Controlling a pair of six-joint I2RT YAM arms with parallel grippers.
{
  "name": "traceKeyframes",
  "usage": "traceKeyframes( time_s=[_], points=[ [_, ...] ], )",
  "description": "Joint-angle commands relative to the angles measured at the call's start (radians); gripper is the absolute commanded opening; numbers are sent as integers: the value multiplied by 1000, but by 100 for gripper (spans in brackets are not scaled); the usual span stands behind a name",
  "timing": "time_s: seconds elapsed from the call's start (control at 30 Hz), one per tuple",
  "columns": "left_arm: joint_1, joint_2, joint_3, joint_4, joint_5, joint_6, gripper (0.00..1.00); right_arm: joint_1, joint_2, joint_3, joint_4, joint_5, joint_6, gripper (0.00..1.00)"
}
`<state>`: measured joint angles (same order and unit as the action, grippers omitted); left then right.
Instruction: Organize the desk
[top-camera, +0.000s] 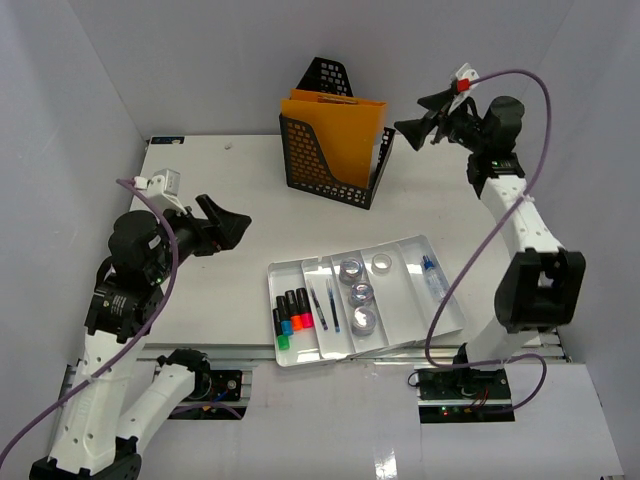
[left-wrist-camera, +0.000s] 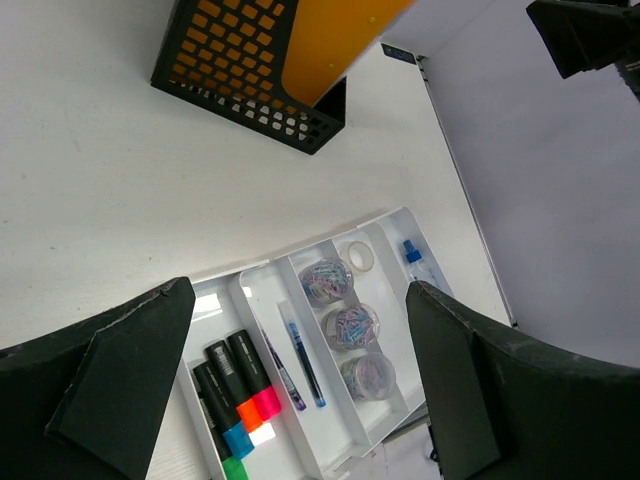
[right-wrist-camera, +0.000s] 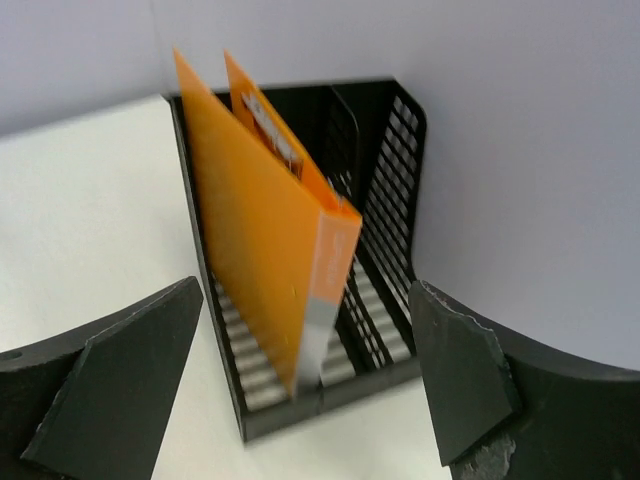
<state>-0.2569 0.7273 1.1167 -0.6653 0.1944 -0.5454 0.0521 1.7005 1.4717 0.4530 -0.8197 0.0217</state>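
Observation:
The desk is a white tabletop with a metal rail at its front. A black mesh file holder stands at the back centre with orange folders upright in it; both also show in the right wrist view, the folders leaning in the holder. My right gripper is open and empty, raised to the right of the holder. My left gripper is open and empty, raised over the left part of the desk, left of a white compartmented tray.
The tray holds several highlighters, two pens, three jars of paper clips, a tape roll and a small blue-capped bottle. White panels wall the desk on three sides. Purple cables trail from both arms.

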Motion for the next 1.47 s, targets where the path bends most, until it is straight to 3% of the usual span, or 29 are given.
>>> traceKeyframes(
  time_s=[0.0, 0.23, 0.43, 0.67, 0.93, 1.43],
  points=[
    [4, -40, -34, 23, 106, 86, 98, -18, -227, -156, -500, 232, -363, 90],
    [5, -123, -124, 38, 182, 117, 98, -40, -602, -484, -644, 418, -375, 90],
    [4, -189, -215, 67, 257, 120, 98, -40, -769, -508, -864, 492, -323, 90],
    [5, -254, -301, 115, 307, 150, 98, -41, -923, -560, -916, 635, -283, 90],
    [5, -304, -347, 139, 346, 163, 98, -40, -1034, -575, -979, 688, -231, 90],
    [2, -341, -356, 150, 347, 145, 98, -40, -1038, -566, -993, 769, -276, 90]
  ],
)
